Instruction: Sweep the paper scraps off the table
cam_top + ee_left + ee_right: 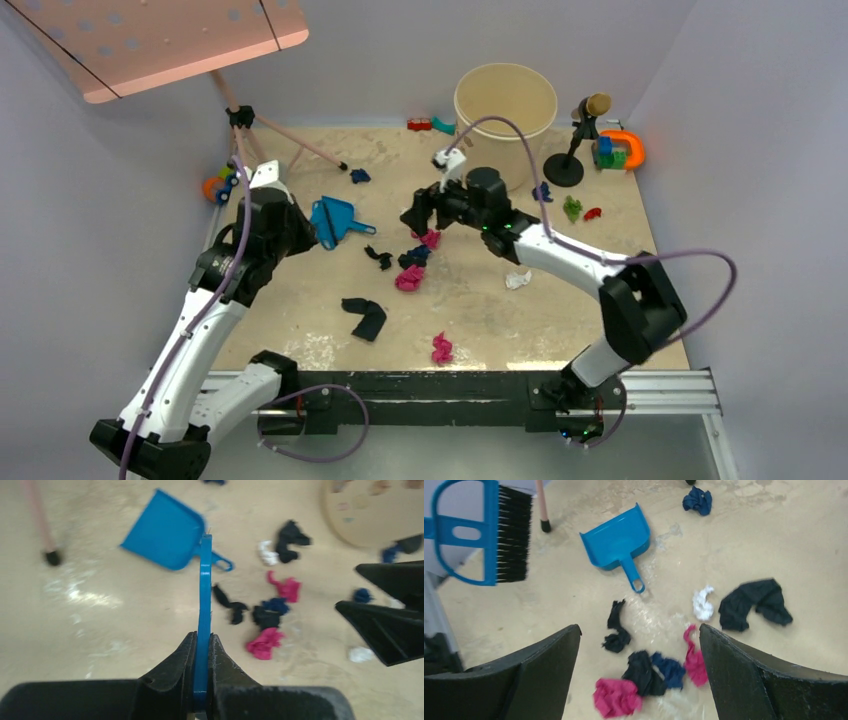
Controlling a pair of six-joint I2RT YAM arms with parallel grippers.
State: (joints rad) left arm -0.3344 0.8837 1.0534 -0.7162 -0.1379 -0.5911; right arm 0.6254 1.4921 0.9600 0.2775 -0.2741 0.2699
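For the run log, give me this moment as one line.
left claw: shut on brush | right claw: open above paper scraps | dustpan: on table, unheld

Paper scraps lie scattered across the table; the blue dustpan sits left of them.

Soft, even overhead light, faint shadows - pale glare patches on worn beige tabletop - left wrist view motion-blurred.
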